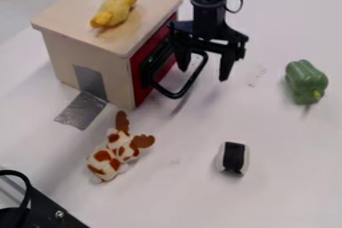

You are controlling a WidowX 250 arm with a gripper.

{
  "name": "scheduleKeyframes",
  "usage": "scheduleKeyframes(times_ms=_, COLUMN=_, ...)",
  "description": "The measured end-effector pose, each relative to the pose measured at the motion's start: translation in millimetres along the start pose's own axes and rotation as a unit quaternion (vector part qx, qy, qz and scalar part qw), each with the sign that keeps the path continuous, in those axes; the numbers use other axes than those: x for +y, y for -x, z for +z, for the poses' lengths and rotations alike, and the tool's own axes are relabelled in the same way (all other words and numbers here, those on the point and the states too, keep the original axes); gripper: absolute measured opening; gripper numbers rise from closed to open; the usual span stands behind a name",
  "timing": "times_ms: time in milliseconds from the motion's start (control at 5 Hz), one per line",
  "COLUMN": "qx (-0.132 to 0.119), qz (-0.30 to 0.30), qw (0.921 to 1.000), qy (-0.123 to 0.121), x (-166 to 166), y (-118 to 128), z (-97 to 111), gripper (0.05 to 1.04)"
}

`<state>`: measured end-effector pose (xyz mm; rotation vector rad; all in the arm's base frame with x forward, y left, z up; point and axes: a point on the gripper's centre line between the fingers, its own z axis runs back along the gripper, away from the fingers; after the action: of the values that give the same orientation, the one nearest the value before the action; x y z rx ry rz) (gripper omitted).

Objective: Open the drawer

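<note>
My gripper (204,68) hangs at the upper middle, pointing down, its two fingers spread apart. It is at the right side of the wooden box (90,47), by the red drawer front (139,74). From that front sticks out a black loop handle (175,93). One finger is close to the red front and the other is outside the handle, with part of the handle's far end between them. Whether either finger touches the handle, I cannot tell. The drawer front looks flush with the box.
A yellow plush duck (115,8) lies on the box. In front is a brown-spotted plush toy (115,153); a black-and-white object (232,158) and a green pepper (306,81) are to the right. Black equipment (47,209) occupies the lower left corner.
</note>
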<state>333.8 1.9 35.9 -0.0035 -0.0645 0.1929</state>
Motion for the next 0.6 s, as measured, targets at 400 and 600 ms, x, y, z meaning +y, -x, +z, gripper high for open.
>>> scheduleKeyframes(times_ms=400, qx=0.028, qz=-0.024, qw=0.9993, qy=-0.009, x=-6.9, y=6.1, z=-24.2, gripper=0.674)
scheduleKeyframes(times_ms=600, qx=0.028, qz=-0.02, qw=0.9993, qy=-0.01, x=-7.6, y=6.8, z=-24.5, gripper=0.377)
